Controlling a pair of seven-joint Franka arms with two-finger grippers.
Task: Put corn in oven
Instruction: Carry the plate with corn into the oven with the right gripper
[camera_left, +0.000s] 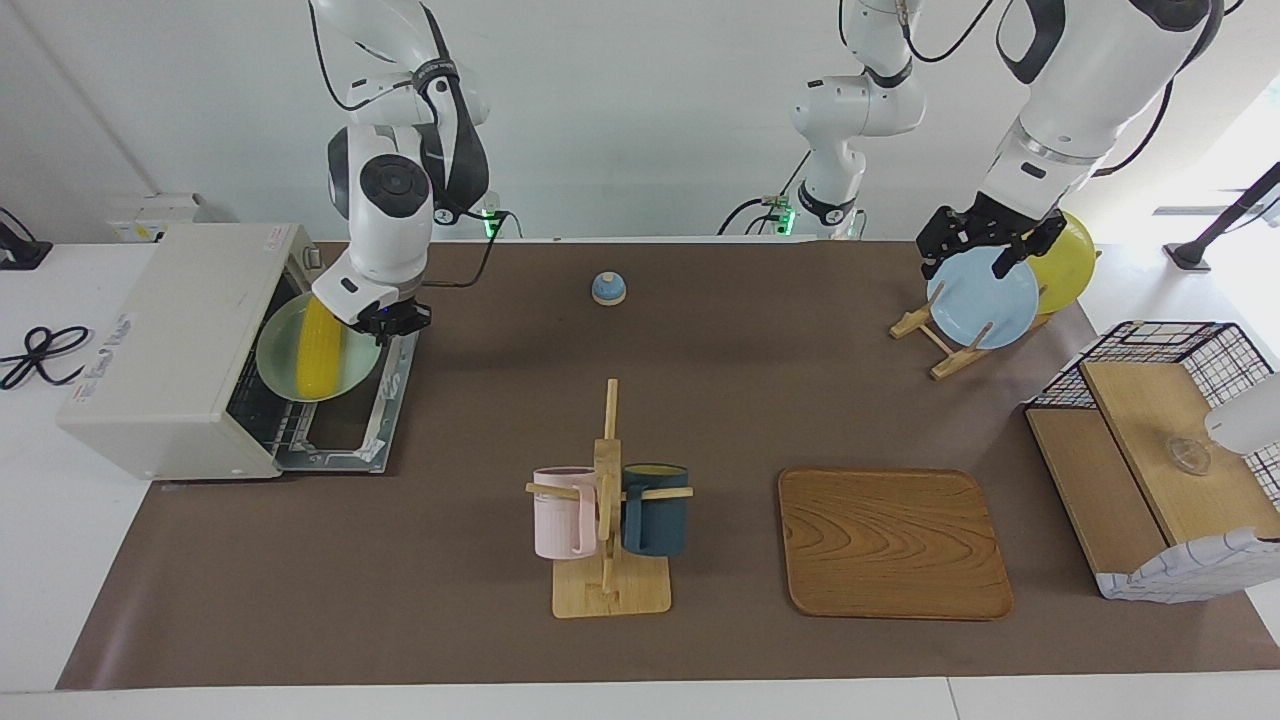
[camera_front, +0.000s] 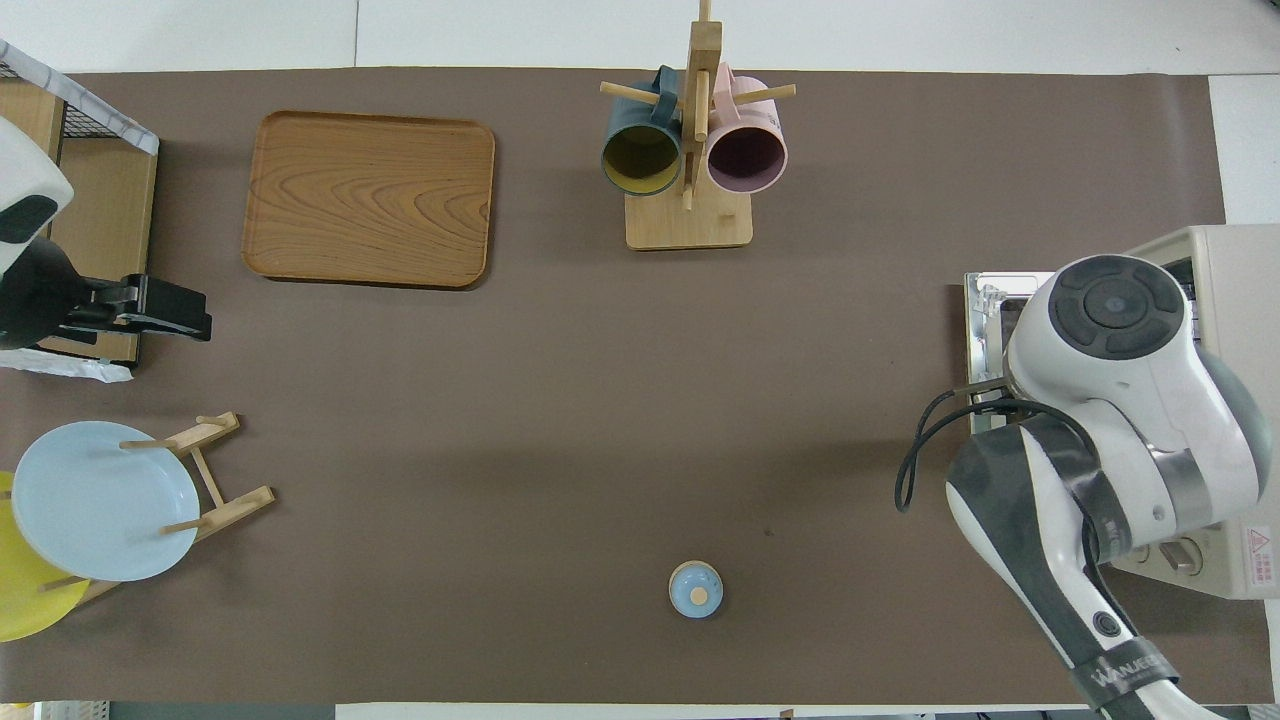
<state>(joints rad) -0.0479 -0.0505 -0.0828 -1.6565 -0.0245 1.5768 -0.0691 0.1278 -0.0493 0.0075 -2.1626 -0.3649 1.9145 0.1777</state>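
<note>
facing view: the right gripper (camera_left: 392, 322) has its fingers clamped on the rim of a pale green plate (camera_left: 277, 342). the corn (camera_left: 320, 347) lies loose on it, over the oven (camera_left: 190, 345) door; smooth and round, it could roll if tipped.

overhead view: the arm hides corn and plate. the left gripper (camera_front: 160, 307), fingers spread and empty, waits over the basket (camera_front: 95, 190).

From my console: bright yellow corn (camera_left: 320, 346) on a pale green plate (camera_left: 275, 352), off-white oven (camera_left: 165, 345), brown table cover (camera_left: 700, 350), pink mug (camera_left: 563, 512) beside dark teal mug (camera_left: 655, 510), light blue plate (camera_left: 982, 298), yellow plate (camera_left: 1068, 258).
</note>
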